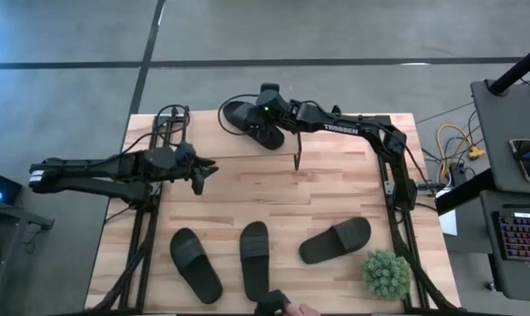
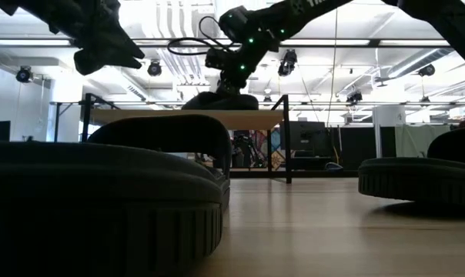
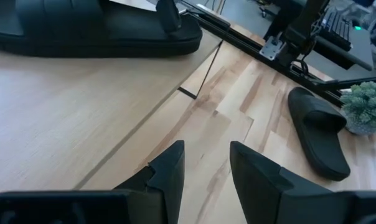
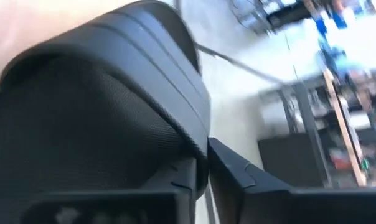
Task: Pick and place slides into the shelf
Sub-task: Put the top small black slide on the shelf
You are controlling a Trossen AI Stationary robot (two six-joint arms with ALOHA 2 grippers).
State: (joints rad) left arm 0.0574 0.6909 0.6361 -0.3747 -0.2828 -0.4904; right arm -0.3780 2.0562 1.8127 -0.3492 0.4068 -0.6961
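Observation:
One black slide [image 1: 247, 123] lies on the shelf's light plank top [image 1: 204, 132] at the table's far side; in the low view this slide [image 2: 217, 100] sits on the plank [image 2: 140, 117]. My right gripper [image 1: 267, 112] is over it, shut on its strap. Three more slides rest sole-down near the near edge: left [image 1: 195, 263], middle [image 1: 254, 256], right [image 1: 335, 239]. My left gripper [image 1: 205, 175] hovers open left of the table's middle, its fingers [image 3: 169, 171] over the bare tabletop, holding nothing. My right gripper holds the slide on the shelf by the edge of its wide strap [image 4: 197, 134], pinched between the two fingers [image 4: 235, 171], one at the strap's inner side and one outside. It comes from above, slanting in from the right. The slide's sole looks to be on the plank [image 2: 217, 104].
The shelf's thin black legs [image 1: 297, 158] stand on the tabletop. A small green plant [image 1: 386, 274] sits at the near right corner. A person's hand [image 1: 296, 310] shows at the near edge. Bare wood lies between shelf and near slides. Black frames [image 1: 151, 228] run along both sides.

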